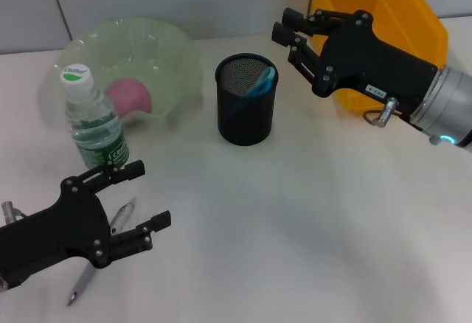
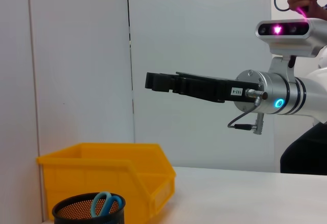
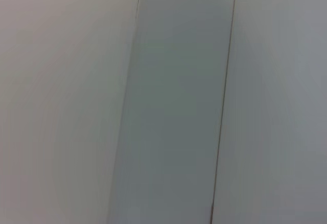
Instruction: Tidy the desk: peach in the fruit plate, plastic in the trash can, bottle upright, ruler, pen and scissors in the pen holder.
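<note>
At the near edge of the white tabletop [image 1: 310,227], the left pincer [image 1: 147,198] reaches in low from the robot's left, its black fingers spread apart and empty. One pen [image 1: 103,253] lies flat on the tabletop directly beneath it, one end showing between the fingers, the other pointing back toward the robot.

Just beyond stands one plastic bottle [image 1: 92,120], upright, white cap on, green label facing forward. Behind it and touching or nearly so sits one translucent green fruit plate [image 1: 173,57] with a wavy rim, holding one pink peach [image 1: 129,96].

At mid-table stands one black mesh pen holder [image 1: 247,109], just right of the plate, with one pair of blue-handled scissors [image 1: 262,80] standing inside it; the left wrist view shows the handles [image 2: 104,203] rising above the rim.

Farther back on the robot's right, the right pincer [image 1: 287,39] hangs raised above the tabletop, fingers parted and empty, pointing toward the pen holder's far side. Behind it sits one yellow bin [image 1: 413,21].

The right wrist view shows only wall panels.
</note>
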`<state>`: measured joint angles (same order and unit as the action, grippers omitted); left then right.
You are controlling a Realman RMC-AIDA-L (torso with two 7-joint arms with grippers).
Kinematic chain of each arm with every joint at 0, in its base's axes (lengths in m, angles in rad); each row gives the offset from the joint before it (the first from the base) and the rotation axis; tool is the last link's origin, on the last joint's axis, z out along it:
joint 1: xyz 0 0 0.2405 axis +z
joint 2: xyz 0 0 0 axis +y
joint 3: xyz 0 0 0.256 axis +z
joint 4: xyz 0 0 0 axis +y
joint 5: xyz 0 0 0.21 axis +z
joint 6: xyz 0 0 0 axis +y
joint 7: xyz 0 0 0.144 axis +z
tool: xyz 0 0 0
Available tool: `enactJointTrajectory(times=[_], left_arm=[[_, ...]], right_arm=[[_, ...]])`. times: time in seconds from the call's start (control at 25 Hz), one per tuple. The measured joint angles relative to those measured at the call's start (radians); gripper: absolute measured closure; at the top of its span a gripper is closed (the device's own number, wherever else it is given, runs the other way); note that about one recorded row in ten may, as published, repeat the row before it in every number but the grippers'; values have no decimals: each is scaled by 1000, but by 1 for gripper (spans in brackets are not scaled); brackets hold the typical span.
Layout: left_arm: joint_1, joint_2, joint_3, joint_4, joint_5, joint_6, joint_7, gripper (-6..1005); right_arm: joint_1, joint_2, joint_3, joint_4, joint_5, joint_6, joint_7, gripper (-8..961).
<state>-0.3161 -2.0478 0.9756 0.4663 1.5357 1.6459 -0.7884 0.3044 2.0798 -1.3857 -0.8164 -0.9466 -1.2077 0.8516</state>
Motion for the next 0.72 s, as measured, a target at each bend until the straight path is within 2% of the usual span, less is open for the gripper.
enactJointTrajectory(times=[0.08,0.32,0.4,0.72], left_arm=[[0,0,0,0,0,0,0,234],[-2,0,0,0,0,0,0,235],[-2,0,0,0,0,0,0,235],[1,0,0,0,0,1,0,236]], right_arm=[[0,0,-1,1,0,-1,0,650],[1,0,-2,4,0,-2,-1,842],[1,0,-2,4,0,-4,-1,956],[1,4,3,13,31,-23,21,932]])
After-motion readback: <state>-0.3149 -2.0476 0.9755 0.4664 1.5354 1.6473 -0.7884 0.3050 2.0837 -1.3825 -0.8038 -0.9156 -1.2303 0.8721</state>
